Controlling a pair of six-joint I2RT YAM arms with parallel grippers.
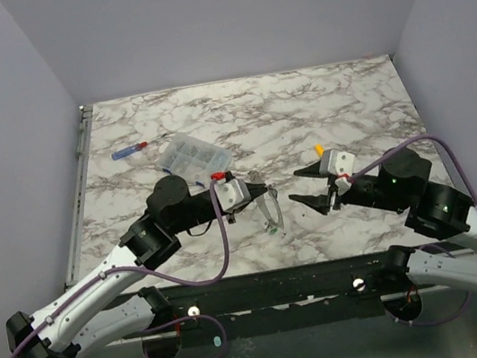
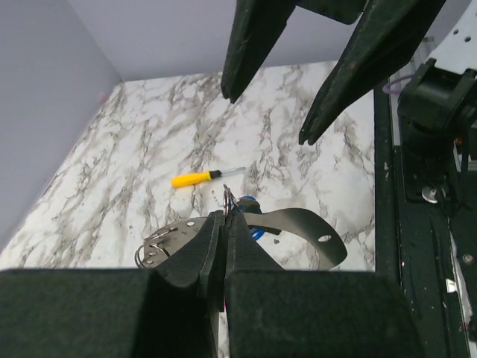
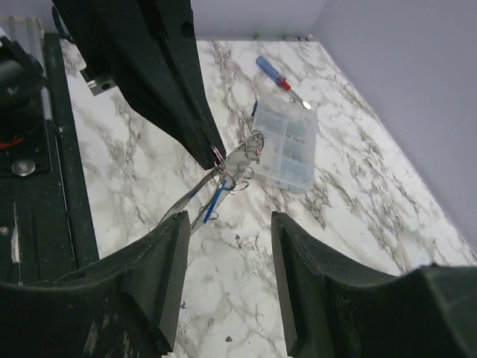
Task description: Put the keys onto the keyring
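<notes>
Left gripper pinches the keyring above the table; right gripper stands spread, facing it.

The left gripper [image 1: 264, 195] has its fingers pressed together on the keyring [image 2: 226, 198], holding it clear of the marble table [image 1: 345, 107], near the front middle. A blue key [image 3: 215, 200] hangs just below the pinch among a small cluster of metal loops, and a grey curved strip [image 2: 302, 224] trails from the same bundle. The right gripper [image 3: 229, 224] is just beside it, jaws apart, holding nothing and touching nothing. A yellow screwdriver [image 2: 195, 177] lies on the table beyond the right gripper. A clear box [image 1: 191, 155] and a red-and-blue screwdriver [image 1: 138, 147] sit close together at the far left.
</notes>
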